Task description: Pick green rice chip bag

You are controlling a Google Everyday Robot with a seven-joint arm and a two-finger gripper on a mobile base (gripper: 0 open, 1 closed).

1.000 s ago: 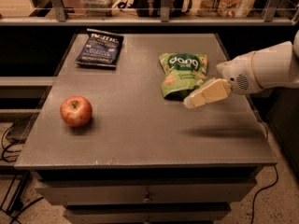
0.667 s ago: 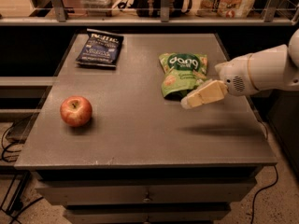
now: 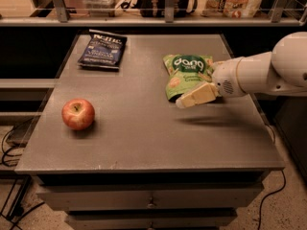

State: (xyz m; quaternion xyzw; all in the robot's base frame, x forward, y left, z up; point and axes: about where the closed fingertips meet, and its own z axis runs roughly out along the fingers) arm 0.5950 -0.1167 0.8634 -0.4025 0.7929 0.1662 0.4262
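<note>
The green rice chip bag (image 3: 183, 70) lies flat on the grey table (image 3: 144, 143), right of centre toward the back, with white "dang" lettering on a dark oval. My gripper (image 3: 188, 99), cream-coloured on a white arm that comes in from the right, hovers just above the table at the bag's near edge and overlaps its lower right corner. It points left. I cannot tell if it touches the bag.
A red apple (image 3: 78, 114) sits at the left front. A dark blue chip bag (image 3: 102, 49) lies at the back left. A shelf rail (image 3: 165, 18) with packages runs behind the table. Drawers (image 3: 151, 202) lie under the front edge.
My gripper has moved a little to the left, along the near edge of the green bag. The bag, apple and blue bag have not moved.
</note>
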